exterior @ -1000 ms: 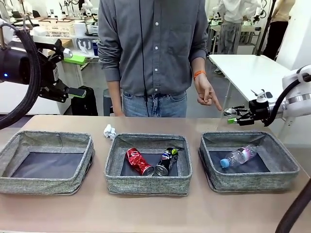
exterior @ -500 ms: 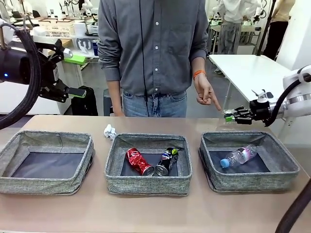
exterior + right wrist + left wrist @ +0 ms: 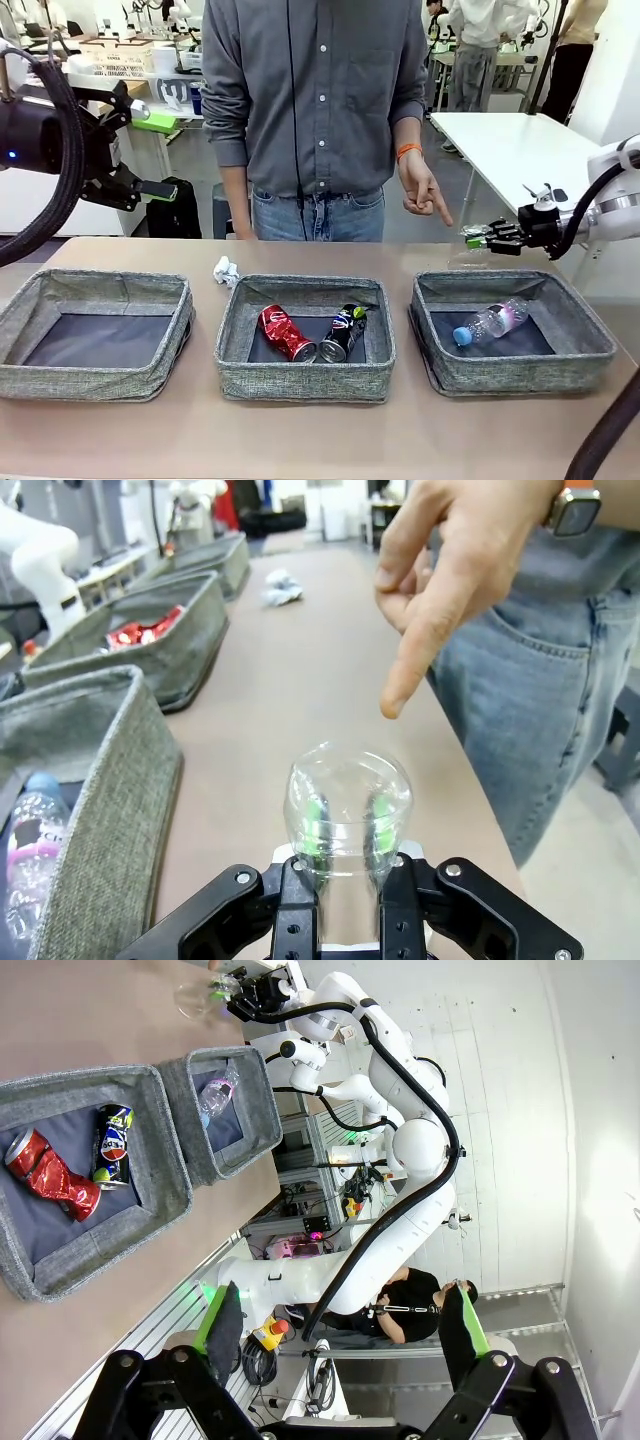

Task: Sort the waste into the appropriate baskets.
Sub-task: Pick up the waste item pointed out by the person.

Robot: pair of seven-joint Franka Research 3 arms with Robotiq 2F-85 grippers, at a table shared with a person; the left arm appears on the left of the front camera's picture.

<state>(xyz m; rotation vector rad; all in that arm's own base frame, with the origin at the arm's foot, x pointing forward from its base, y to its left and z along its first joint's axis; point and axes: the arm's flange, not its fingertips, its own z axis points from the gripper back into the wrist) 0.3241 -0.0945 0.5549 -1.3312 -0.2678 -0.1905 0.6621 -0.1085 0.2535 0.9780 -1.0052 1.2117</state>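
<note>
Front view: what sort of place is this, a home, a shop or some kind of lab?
Probably a robotics lab: the left gripper and the right gripper, shut on a clear plastic cup, at a table with three grey baskets, and a white workbench and cluttered shelves stand behind the person.

Legible text: none.
Print on the crushed dark can (image 3: 342, 333) and the clear plastic bottle (image 3: 492, 322) is too small to read.
</note>
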